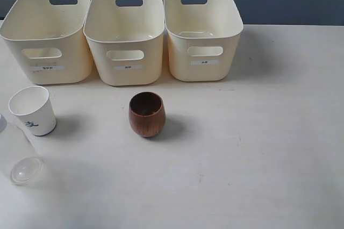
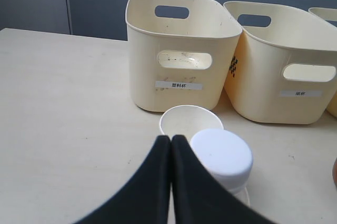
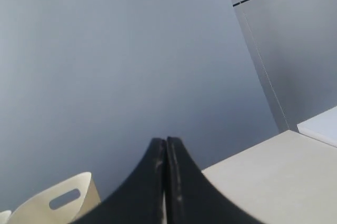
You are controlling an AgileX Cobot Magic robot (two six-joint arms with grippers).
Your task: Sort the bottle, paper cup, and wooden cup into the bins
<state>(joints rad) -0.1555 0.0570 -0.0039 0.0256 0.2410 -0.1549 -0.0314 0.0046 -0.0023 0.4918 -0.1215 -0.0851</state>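
Both black grippers were closed and empty, seen only in the wrist views.
The left gripper point(image 2: 171, 139) was near the clear plastic bottle point(image 2: 221, 154), upright, white cap up, just beside the white tapered paper cup point(image 2: 190, 121); the right gripper point(image 3: 166, 141) faced a grey wall point(image 3: 116, 50).

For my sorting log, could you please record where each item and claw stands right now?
bins: three in a row at the back, nothing visible inside
paper cup: upright, in front of left bin
wooden cup: upright, in front of middle bin
bottle: upright, capped, beside paper cup
left claw: shut, empty, by bottle
right claw: shut, empty
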